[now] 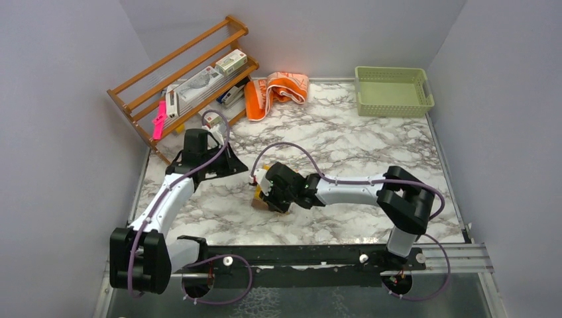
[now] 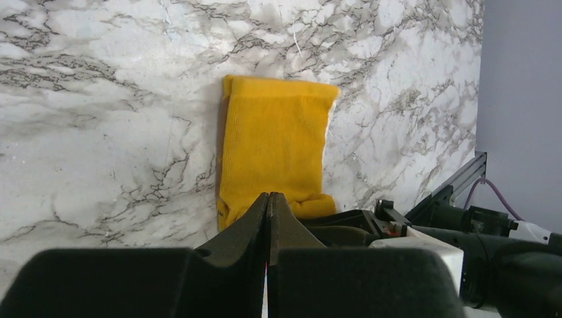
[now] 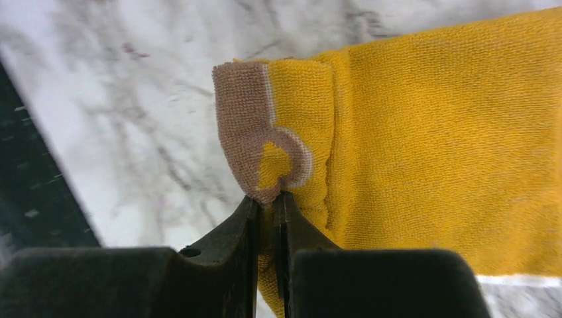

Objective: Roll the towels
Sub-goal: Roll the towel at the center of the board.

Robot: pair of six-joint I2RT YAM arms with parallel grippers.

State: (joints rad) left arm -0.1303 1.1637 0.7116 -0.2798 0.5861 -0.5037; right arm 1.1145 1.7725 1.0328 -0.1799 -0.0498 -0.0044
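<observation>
The mustard-yellow towel [image 2: 275, 142] lies folded into a strip on the marble table [image 1: 344, 139], mostly hidden under the right gripper in the top view, where only its end [image 1: 260, 196] shows. It fills the right wrist view [image 3: 437, 152], its brown-edged corner turned up. My right gripper [image 3: 267, 199] is shut on that corner. My left gripper [image 2: 268, 197] is shut and empty, held above the table just left of the towel. The orange and peach printed towel [image 1: 275, 93] lies crumpled at the back, next to the rack.
A wooden rack [image 1: 189, 76] with boxes and a pink item stands tilted at the back left. A pale green basket [image 1: 392, 91] sits at the back right. Grey walls enclose the table on three sides.
</observation>
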